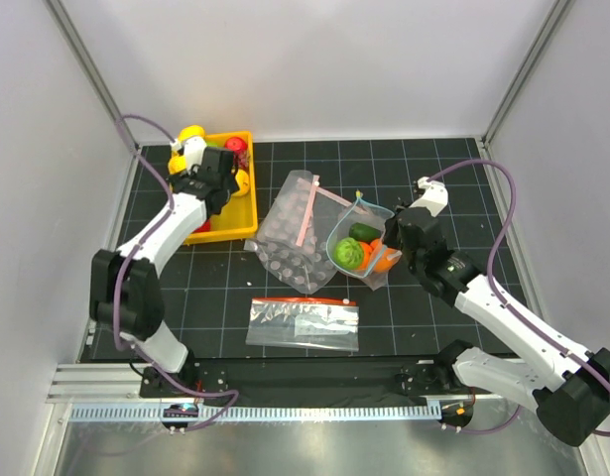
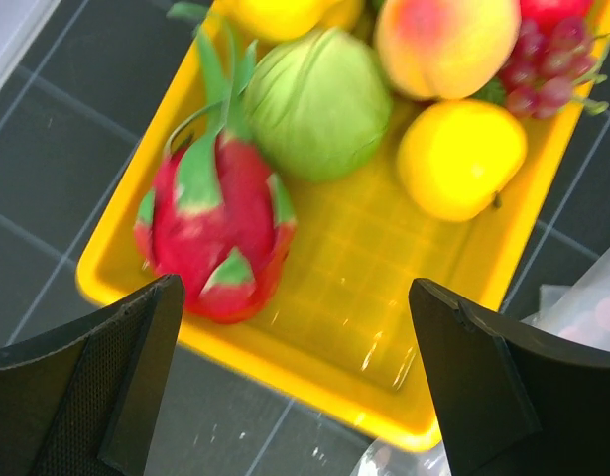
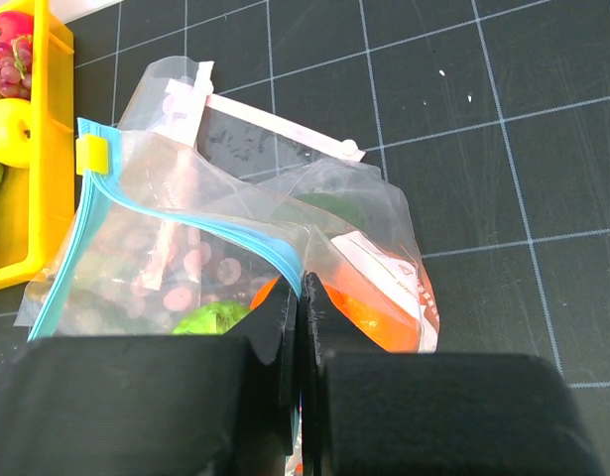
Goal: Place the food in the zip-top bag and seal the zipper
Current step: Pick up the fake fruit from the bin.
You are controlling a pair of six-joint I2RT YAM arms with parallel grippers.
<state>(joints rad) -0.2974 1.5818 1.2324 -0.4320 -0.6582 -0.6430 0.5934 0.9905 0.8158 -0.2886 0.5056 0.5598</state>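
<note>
Where pale walls (image 1: pixel 314 59) close in on three sides, a black mat (image 1: pixel 433 317) ruled with a thin grid covers the table, and a metal rail (image 1: pixel 96 379) runs along its near edge. At the far left of the mat sits a yellow tray (image 1: pixel 225 236) of fruit. The left gripper (image 2: pixel 295 288) hangs over it with its jaws spread wide and holding nothing, a dragon fruit (image 2: pixel 210 233) just beyond its fingers. Mid-mat, the zip-top bag (image 1: pixel 339 233) lies crumpled with green and orange food inside, overlapping a dotted bag (image 1: pixel 290 243) with a pink strip. The right gripper (image 3: pixel 300 297) is pinched tight on the zip-top bag at its mouth, where the teal zipper (image 3: pixel 185 216) runs down to the fingertips. Nearer the arms, well apart from both, a flat bag (image 1: pixel 305 325) with a red-orange strip lies on the bare grid.
</note>
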